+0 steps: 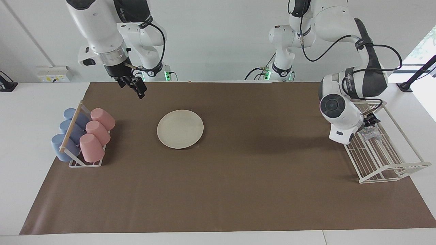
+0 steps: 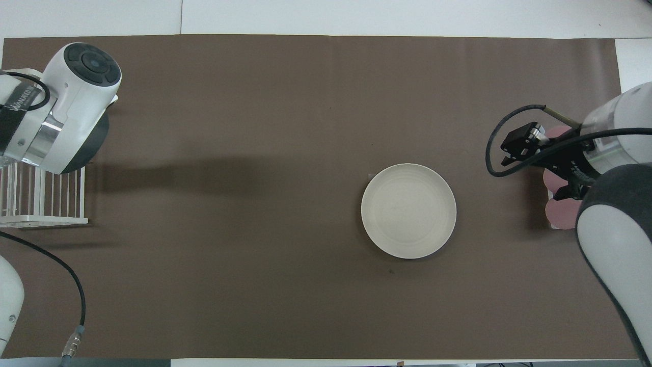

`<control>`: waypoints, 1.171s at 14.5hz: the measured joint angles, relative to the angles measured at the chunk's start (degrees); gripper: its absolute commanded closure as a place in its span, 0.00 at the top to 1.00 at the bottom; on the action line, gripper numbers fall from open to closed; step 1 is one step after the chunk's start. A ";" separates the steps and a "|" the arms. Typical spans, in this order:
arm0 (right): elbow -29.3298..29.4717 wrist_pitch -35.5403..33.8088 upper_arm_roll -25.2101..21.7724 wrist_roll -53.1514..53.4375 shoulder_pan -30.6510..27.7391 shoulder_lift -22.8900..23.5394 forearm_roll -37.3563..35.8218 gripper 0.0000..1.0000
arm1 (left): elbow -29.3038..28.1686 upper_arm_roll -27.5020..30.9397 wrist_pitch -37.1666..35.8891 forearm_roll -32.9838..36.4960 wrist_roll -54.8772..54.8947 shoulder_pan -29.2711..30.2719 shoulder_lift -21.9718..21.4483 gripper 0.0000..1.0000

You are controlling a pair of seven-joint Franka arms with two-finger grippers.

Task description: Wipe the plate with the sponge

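Observation:
The round cream-white plate (image 1: 180, 129) (image 2: 408, 210) lies flat on the brown mat, toward the right arm's end. The silvery speckled sponge (image 1: 369, 133) rests in the white wire rack (image 1: 385, 160) at the left arm's end. My left gripper (image 1: 371, 121) hangs open just above the sponge, with nothing between its fingers. The overhead view hides both the sponge and this gripper under the left arm's wrist (image 2: 76, 102). My right gripper (image 1: 133, 86) moves open and empty through the air, over the mat near the cup rack.
A small rack of blue and pink cups (image 1: 83, 136) lying on their sides stands at the right arm's end, beside the plate. The brown mat (image 1: 259, 177) covers most of the white table.

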 measured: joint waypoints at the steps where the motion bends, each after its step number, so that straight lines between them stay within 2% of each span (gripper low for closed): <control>1: 0.00 0.26 0.07 4.92 1.50 -0.12 0.00 1.00 | 0.25 0.00 0.00 0.50 0.00 -0.12 0.47 1.00; 2: -0.01 0.29 0.13 7.76 2.78 -0.23 0.00 1.00 | 0.39 0.00 0.00 0.71 0.00 -0.23 0.53 0.98; 3: -0.01 0.22 0.19 9.21 3.85 -0.34 0.17 1.00 | 0.60 0.00 -0.02 0.79 0.00 -0.28 0.52 0.86; 4: -0.01 0.03 0.21 9.99 4.65 -0.45 0.80 1.00 | 0.75 0.01 -0.02 0.84 0.00 -0.29 0.51 0.67; 6: -0.03 -0.30 0.30 11.16 5.30 -0.71 2.01 1.00 | 0.81 0.04 -0.04 0.88 0.00 -0.29 0.52 0.04; 7: -0.04 -0.30 0.32 12.25 5.31 -0.77 2.14 1.00 | 0.81 0.05 -0.06 0.89 0.01 -0.29 0.52 0.00; 15: -0.35 0.61 1.08 17.90 5.32 -0.99 3.36 1.00 | 0.86 0.41 -0.16 0.81 0.65 -0.26 -0.12 0.00; 17: -0.38 2.17 1.08 19.91 5.31 -0.99 5.72 1.00 | 1.54 0.59 -0.64 -1.79 1.01 -0.18 -1.01 0.00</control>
